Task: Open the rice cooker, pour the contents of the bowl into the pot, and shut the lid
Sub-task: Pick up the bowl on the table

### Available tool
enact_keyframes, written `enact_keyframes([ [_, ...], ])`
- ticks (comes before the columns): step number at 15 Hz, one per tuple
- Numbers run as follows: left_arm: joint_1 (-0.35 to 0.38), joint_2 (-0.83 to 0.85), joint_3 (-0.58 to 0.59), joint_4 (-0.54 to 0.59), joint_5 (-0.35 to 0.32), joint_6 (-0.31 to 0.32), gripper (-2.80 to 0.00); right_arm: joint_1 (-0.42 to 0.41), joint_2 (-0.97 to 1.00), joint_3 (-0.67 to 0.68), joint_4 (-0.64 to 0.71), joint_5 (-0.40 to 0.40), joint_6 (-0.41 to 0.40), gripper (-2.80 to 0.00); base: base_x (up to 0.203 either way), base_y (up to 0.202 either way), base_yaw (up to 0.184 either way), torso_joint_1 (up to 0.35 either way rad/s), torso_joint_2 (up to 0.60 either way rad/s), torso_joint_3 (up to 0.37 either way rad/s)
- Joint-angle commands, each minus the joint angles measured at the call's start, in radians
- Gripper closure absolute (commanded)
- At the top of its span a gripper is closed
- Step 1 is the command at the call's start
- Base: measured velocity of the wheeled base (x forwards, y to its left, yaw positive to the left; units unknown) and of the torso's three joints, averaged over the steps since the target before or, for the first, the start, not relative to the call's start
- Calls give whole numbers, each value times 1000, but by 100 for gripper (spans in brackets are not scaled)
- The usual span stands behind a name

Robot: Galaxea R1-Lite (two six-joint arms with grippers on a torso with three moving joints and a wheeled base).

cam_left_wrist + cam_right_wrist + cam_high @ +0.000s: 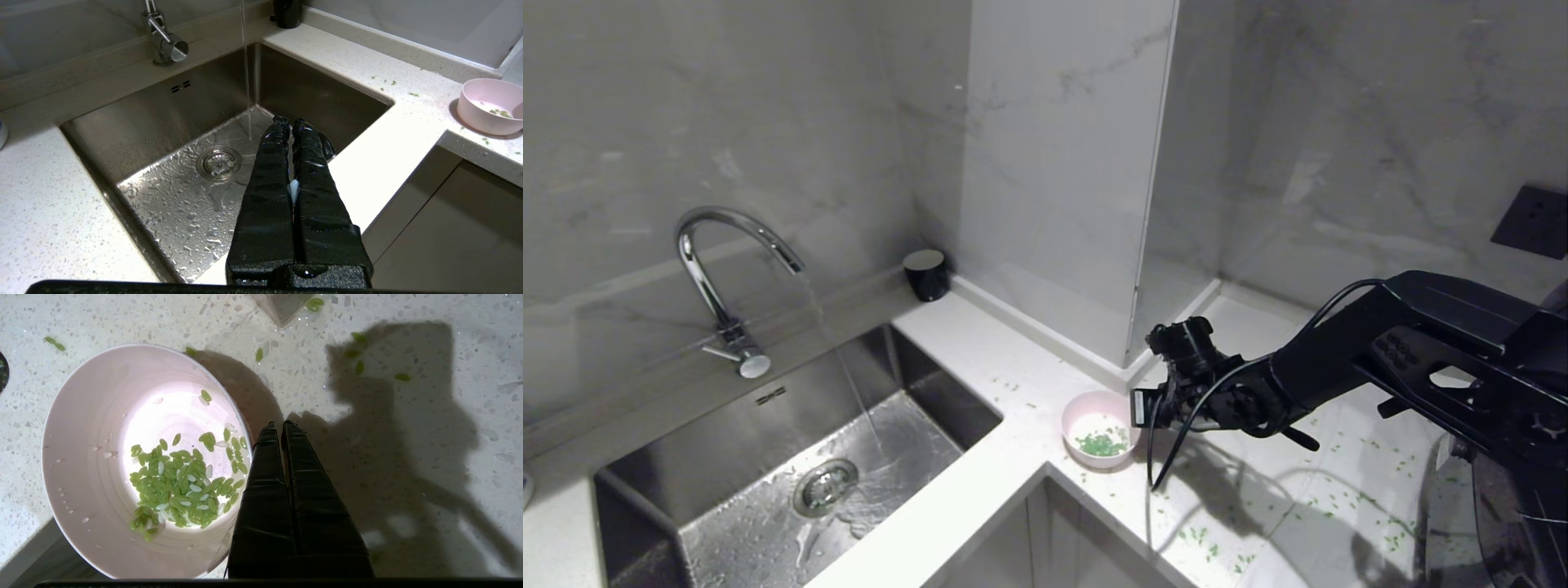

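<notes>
Right wrist view: right tool fingers together, above counter just beside bowl holding grains.

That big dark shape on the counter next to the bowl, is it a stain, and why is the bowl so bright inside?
Right wrist view: it is a shadow, cast across the counter beyond the shut right end effector; the bowl has a washed-out bright patch around its green grains. Head view: similar arm shadows darken the counter. Left wrist view: the wet sink glints.
</notes>
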Motion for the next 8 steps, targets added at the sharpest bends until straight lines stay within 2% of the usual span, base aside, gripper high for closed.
enact_keyframes([
  [1, 0, 0, 0, 0, 0, 0, 0, 15, 10, -13, -1, -2, 4, 0, 0, 0, 0, 0, 0, 0],
  [8, -1, 0, 0, 0, 0, 0, 0, 23, 4, -26, 0, -5, 24, 0, 0, 0, 0, 0, 0, 0],
])
